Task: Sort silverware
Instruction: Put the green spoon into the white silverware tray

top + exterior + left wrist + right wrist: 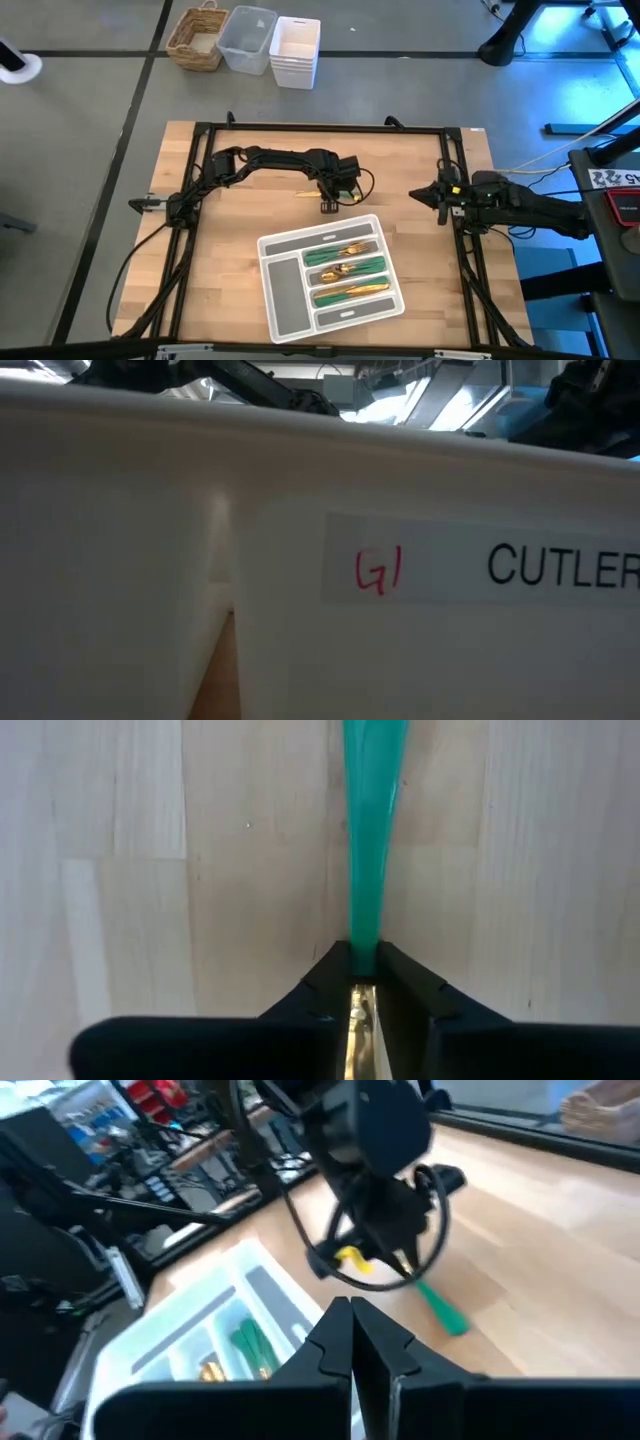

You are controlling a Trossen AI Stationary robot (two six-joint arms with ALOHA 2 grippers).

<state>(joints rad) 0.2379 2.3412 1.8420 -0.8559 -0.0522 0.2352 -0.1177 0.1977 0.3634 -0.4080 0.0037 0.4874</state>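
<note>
My left gripper is at the table's middle, just beyond the grey tray, and is shut on one piece of silverware with a green handle and a gold head. The right wrist view shows that piece under the left gripper. More green-handled gold silverware lies in three of the tray's long compartments. My right gripper waits shut at the table's right side, holding nothing. The low view is filled by the tray's pale wall. My left gripper pinches the piece between its two fingers at the neck, where the green handle meets the gold head. The fingers lie across the piece and come from above. The green handle slants down toward the wood; whether its end touches the table, I cannot tell.
Black frame rails run round the wooden table. Beyond the far edge, on the floor, stand a wicker basket, a clear bin and a white bin. Bare wood lies left of the tray.
</note>
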